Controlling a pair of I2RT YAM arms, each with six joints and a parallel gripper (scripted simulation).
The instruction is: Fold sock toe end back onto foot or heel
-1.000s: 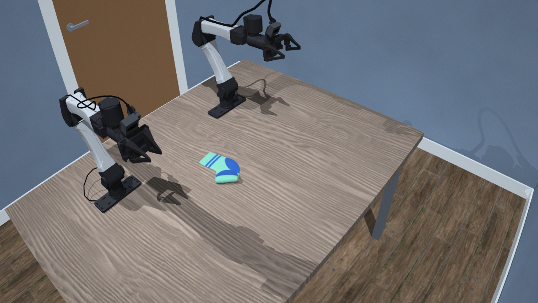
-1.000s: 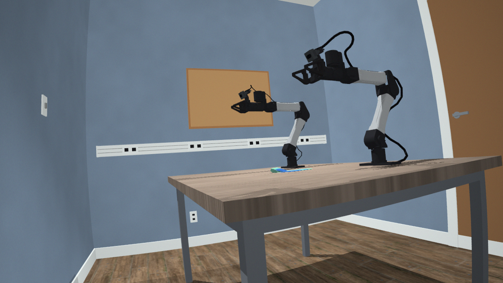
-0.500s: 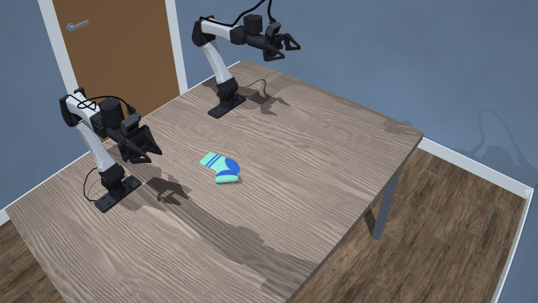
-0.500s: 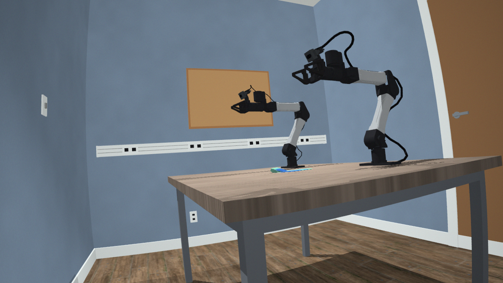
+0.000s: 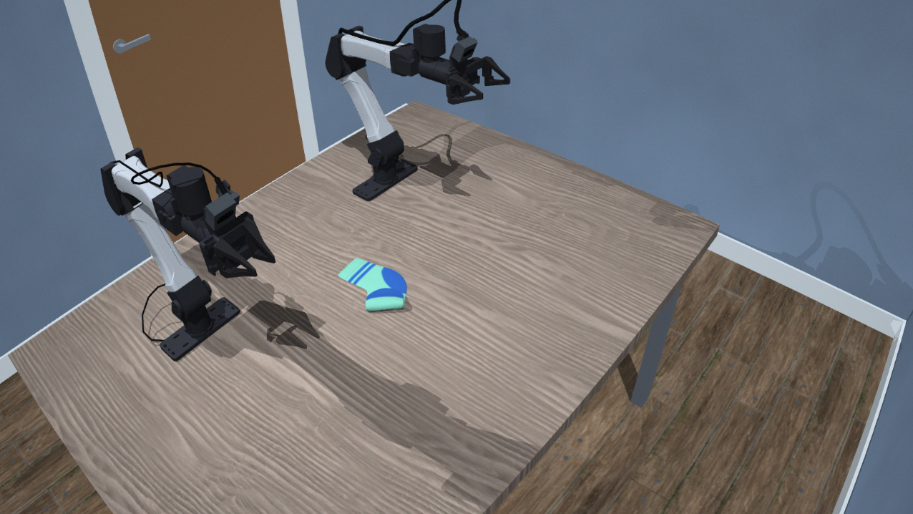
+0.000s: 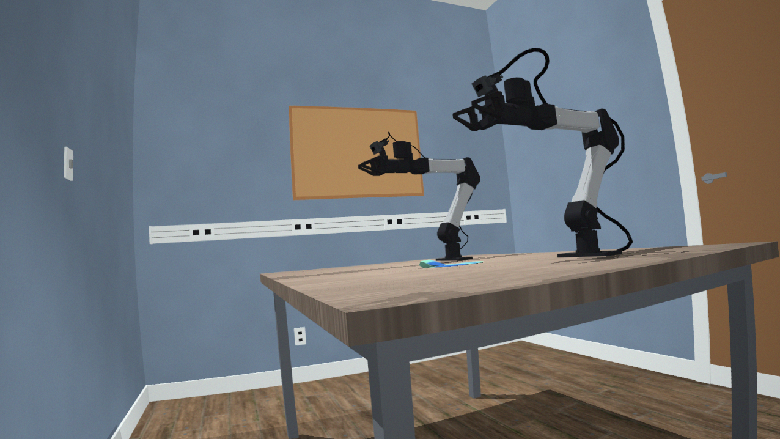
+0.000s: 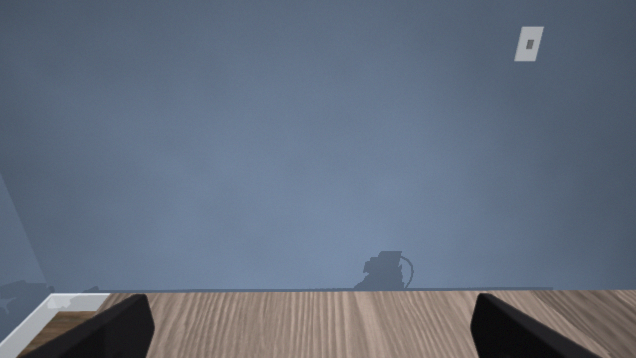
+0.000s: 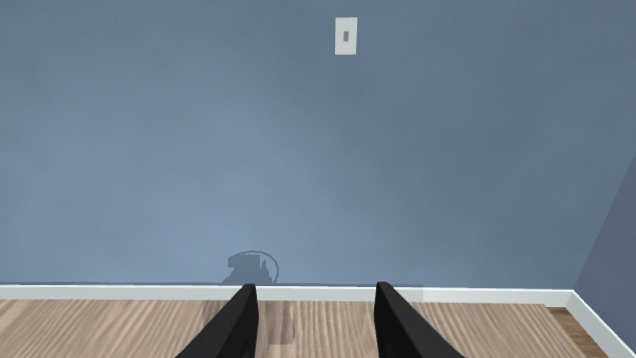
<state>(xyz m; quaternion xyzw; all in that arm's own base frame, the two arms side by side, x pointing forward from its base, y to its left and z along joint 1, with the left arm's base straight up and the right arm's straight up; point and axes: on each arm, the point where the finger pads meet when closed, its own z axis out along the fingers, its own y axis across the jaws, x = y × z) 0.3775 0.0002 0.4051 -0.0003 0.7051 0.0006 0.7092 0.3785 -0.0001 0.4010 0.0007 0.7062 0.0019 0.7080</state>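
Wood-grained table, sock lying on it
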